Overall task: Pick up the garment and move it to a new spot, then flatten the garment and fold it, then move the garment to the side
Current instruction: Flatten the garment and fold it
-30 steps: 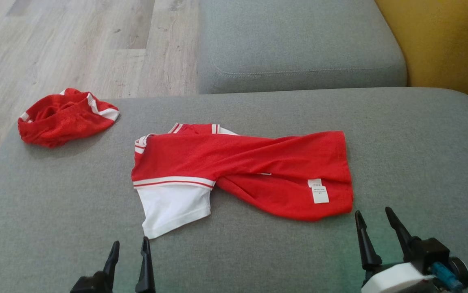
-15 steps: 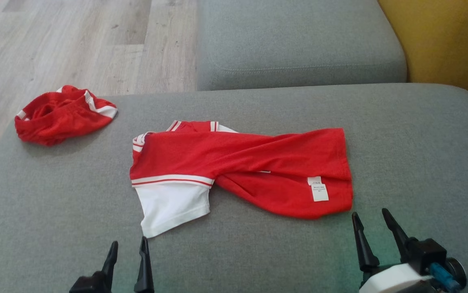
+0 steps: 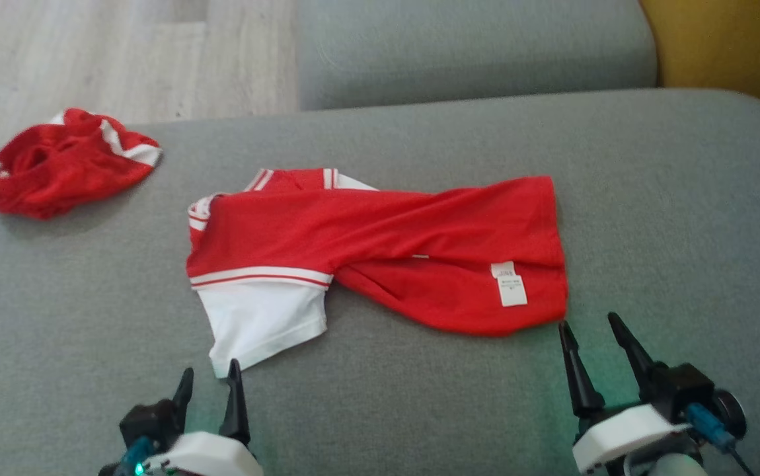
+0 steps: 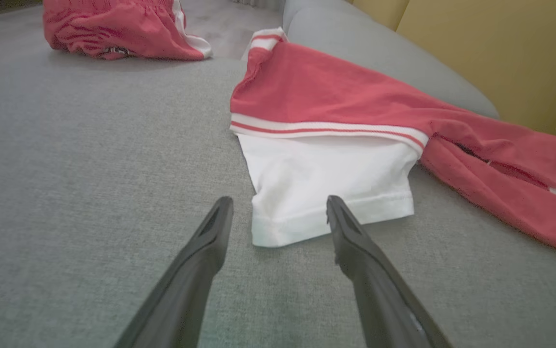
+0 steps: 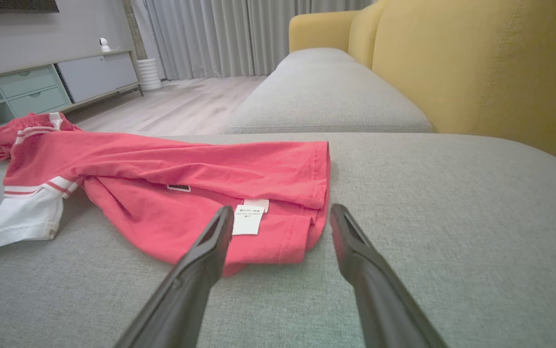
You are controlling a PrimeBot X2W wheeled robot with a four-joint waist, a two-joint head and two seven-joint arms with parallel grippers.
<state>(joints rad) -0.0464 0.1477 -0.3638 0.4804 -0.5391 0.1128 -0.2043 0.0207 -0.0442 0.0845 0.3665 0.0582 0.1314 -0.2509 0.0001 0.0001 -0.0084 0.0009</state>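
Note:
The garment (image 3: pixel 380 244), a red shirt with a white sleeve (image 3: pixel 264 324) and a white label (image 3: pixel 509 284), lies crumpled and half twisted on the grey sofa cushion (image 3: pixel 651 198). My left gripper (image 3: pixel 210 370) stands open just short of the sleeve's near corner. In the left wrist view the left gripper (image 4: pixel 279 200) frames the sleeve's (image 4: pixel 326 179) hem without touching it. My right gripper (image 3: pixel 588 320) is open beside the shirt's lower right hem. In the right wrist view the right gripper (image 5: pixel 283 209) points at the label (image 5: pixel 250 217) and the garment (image 5: pixel 162 164). Neither holds anything.
A second red garment (image 3: pixel 63 162) sits bunched at the cushion's far left edge, by the wooden floor (image 3: pixel 89 59). Another grey seat cushion (image 3: pixel 472 46) lies beyond, with the yellow backrest (image 3: pixel 723 39) to the right. Bare cushion stretches right of the shirt.
The head camera has tilted, shifting the whole picture up and left. Both grippers have come closer to the shirt's near edge and stay open. The shirt has not moved.

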